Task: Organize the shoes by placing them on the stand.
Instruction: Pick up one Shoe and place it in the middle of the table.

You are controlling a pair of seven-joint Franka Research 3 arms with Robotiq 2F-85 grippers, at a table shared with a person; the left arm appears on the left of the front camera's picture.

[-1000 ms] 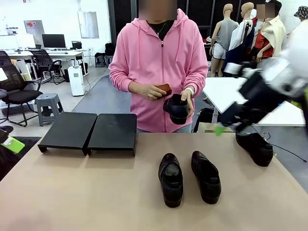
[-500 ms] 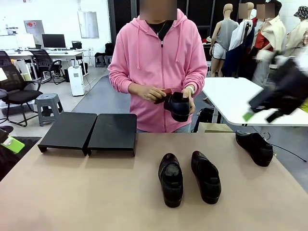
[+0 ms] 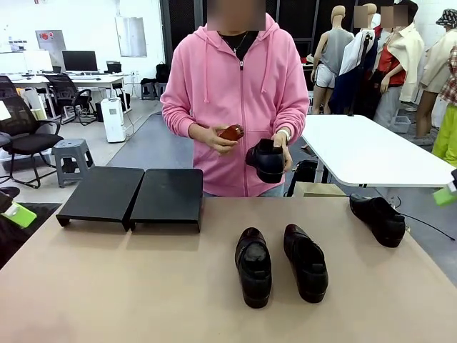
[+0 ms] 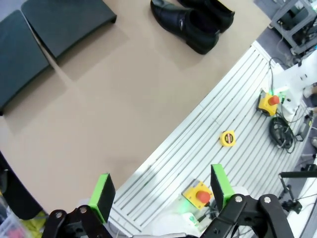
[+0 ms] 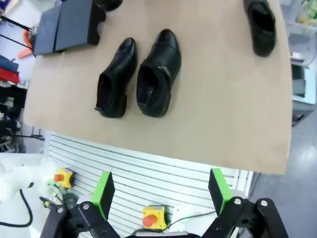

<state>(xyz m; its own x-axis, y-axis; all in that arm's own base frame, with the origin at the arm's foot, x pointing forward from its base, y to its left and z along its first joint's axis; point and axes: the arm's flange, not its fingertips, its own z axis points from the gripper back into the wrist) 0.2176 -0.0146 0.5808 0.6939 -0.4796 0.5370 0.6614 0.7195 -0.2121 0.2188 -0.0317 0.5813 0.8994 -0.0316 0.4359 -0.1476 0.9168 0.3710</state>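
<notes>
- Left claw and right claw both gape wide, gripping nothing.
- Two shoes mid-worktop; third shoe at three o'clock; fourth shoe in person's hand.
- Stand at ten o'clock.

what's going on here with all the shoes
A person in a pink hoodie holds one black shoe in one hand and a small brown object in the other. Two shoes lie side by side mid-table, a third shoe near its right edge. The stand has no shoe on it yet. The left gripper and right gripper are open, holding nothing.
</notes>
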